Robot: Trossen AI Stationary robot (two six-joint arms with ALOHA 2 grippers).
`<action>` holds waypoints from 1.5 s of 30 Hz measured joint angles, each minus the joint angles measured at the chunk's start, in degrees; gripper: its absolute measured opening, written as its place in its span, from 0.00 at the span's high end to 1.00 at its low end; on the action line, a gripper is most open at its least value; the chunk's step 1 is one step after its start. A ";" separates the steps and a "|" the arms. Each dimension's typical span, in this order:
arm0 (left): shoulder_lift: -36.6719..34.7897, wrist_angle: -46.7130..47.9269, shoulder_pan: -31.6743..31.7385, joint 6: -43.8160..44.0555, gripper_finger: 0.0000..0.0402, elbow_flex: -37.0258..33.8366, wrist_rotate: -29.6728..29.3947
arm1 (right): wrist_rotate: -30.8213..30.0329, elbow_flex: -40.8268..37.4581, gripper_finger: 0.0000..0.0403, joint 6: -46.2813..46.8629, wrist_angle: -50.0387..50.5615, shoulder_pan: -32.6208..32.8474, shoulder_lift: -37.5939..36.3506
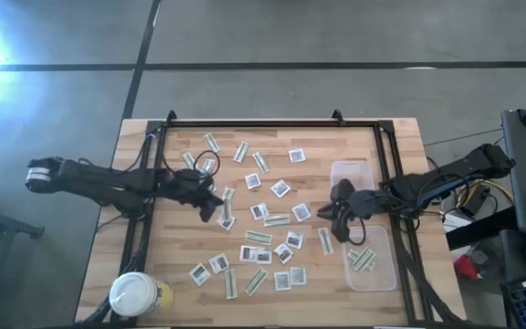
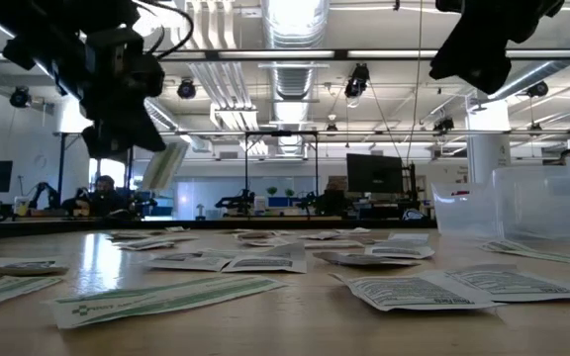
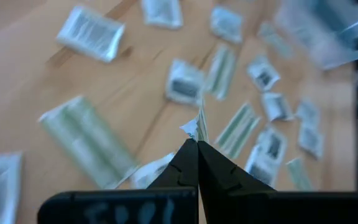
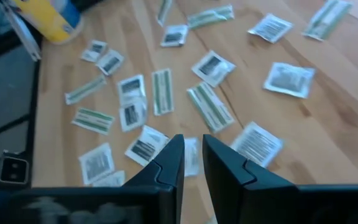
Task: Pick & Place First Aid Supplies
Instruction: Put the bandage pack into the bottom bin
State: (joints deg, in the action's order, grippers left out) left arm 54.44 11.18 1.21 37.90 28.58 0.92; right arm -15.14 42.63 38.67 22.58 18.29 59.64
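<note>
Many small flat packets lie flat and scattered on the wooden table: square white ones and narrow green-and-white strips. My left gripper hovers over the left part of the scatter, shut on one green-and-white strip. My right gripper hangs above the packets at centre-right, beside the clear tubs. Its fingers stand slightly apart and hold nothing. Two or three strips lie inside the near tub. My left gripper pinches the green-and-white strip by one end between its two shut fingers, only at their tips. The fingers slant down from the table's left side. The strip is lifted clear of the table and sticks out tilted below the fingertips.
One clear plastic tub sits right of centre and a second lies near the table's right near corner. A white-lidded round jar stands at the left near corner. A black frame runs along the table's far and side edges.
</note>
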 joint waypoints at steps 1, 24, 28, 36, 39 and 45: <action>0.19 -1.82 -0.38 -0.37 1.00 0.00 -0.03 | -0.04 -0.59 0.86 -0.13 -1.55 0.15 0.00; 15.91 -38.68 -5.15 -11.57 1.00 -0.59 -6.55 | 0.19 -14.41 0.87 -6.15 -37.52 2.21 2.13; 18.84 -42.75 -5.14 -12.30 1.00 -0.65 -6.59 | 0.24 -13.49 0.87 -8.40 -39.46 2.60 5.24; 21.87 -44.59 -5.18 -12.77 1.00 1.10 -6.59 | 1.94 -8.23 0.87 -13.85 -37.53 2.59 9.96; 22.70 -44.63 -5.20 -14.34 1.00 2.62 -6.58 | 2.04 -6.46 0.87 -14.53 -33.30 2.59 9.86; 23.89 -44.65 -5.32 -17.32 1.00 5.78 -6.59 | 2.12 -3.45 0.87 -17.81 -27.03 2.59 9.75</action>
State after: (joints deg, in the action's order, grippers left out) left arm 78.33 -33.46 -4.11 20.59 34.36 -5.67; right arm -13.02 39.19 20.86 -4.45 20.88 69.38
